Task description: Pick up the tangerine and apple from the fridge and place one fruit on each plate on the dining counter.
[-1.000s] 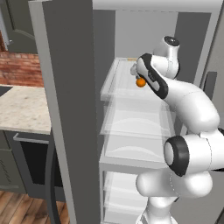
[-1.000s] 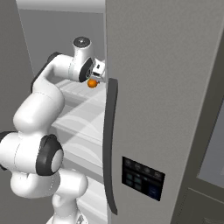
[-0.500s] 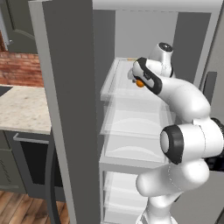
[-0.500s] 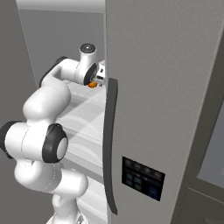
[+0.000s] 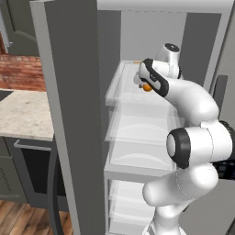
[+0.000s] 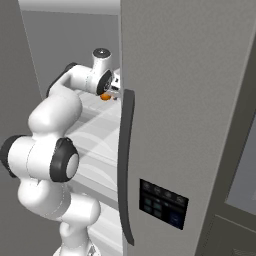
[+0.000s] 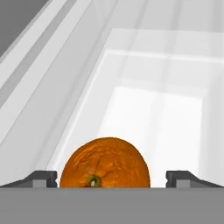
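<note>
glossy white rounded arm segments (image 5: 193, 98) joined by dark grey ring joints (image 5: 179, 147); small dark fingertips (image 7: 41, 178).

At the left edge, a speckled beige tabletop (image 5: 20, 120) runs beneath a red brick wall (image 5: 20, 72); wooden floor (image 5: 23, 219) lies lower left, with possibly an oven (image 5: 32, 174) above.

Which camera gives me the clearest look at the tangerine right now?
The hand view: the tangerine sits large and close on the white shelf, between the open jaws, neither touching it. In the left base view it is a small orange spot partly hidden behind the arm; in the right base view, an orange sliver beside the wrist.
</note>
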Controlling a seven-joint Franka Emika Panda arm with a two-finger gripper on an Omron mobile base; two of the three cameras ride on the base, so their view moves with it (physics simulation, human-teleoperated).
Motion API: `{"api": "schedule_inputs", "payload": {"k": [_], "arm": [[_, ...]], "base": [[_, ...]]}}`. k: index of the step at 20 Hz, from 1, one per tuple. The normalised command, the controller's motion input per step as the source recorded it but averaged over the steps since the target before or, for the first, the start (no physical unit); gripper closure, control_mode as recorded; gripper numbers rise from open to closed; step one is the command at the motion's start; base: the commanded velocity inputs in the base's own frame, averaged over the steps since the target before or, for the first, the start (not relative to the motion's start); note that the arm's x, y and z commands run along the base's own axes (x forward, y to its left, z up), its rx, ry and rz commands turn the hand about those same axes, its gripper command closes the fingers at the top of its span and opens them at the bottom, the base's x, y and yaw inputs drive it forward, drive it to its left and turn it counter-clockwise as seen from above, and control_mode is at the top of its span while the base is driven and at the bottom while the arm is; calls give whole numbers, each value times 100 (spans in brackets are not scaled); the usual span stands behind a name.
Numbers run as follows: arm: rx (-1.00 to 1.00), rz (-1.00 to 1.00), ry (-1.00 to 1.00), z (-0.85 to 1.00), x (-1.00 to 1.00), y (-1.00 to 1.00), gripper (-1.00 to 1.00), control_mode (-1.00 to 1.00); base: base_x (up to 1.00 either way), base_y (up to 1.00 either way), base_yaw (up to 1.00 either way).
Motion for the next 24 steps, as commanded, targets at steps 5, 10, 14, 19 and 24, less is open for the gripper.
{"api": "schedule_inputs", "payload": {"k": [5, 10, 14, 19, 24], "arm": [[0, 0, 4, -1, 0, 0, 100, -100], [0, 0, 3, 0, 0, 0, 100, -100], [0, 0, -3, 0, -26, 0, 100, -100], [4, 0, -27, -2, -97, 0, 100, -100], [1, 0, -13, 2, -100, 2, 100, -100]], "base": [[0, 0, 0], [0, 0, 0], [0, 0, 0], [0, 0, 0], [0, 0, 0]]}}
